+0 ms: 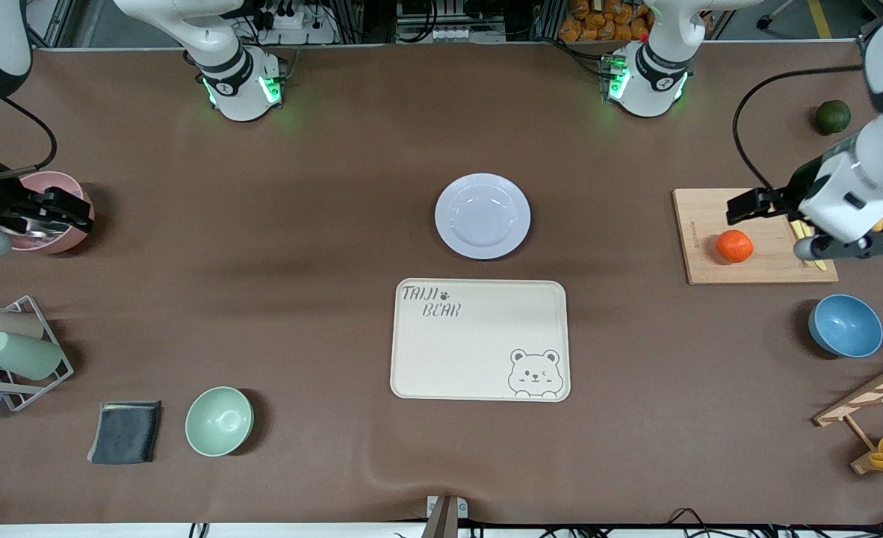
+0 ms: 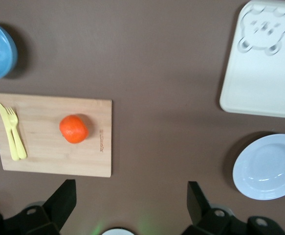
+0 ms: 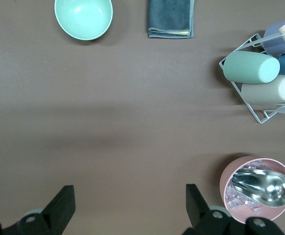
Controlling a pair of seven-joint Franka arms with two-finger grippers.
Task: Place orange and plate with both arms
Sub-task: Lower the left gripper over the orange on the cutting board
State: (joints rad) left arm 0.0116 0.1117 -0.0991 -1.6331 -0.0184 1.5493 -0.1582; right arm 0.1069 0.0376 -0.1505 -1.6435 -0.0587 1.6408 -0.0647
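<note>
Brown tabletop: plate (image 1: 482, 216) lies flat, orange (image 1: 733, 246) round.

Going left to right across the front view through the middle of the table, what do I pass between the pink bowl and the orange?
Pink bowl → plate → wooden cutting board → orange.

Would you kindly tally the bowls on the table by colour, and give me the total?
Pink bowl, holding a metal scoop: 1
Green bowl: 1
Blue bowl: 1
Total: 3 bowls
</note>
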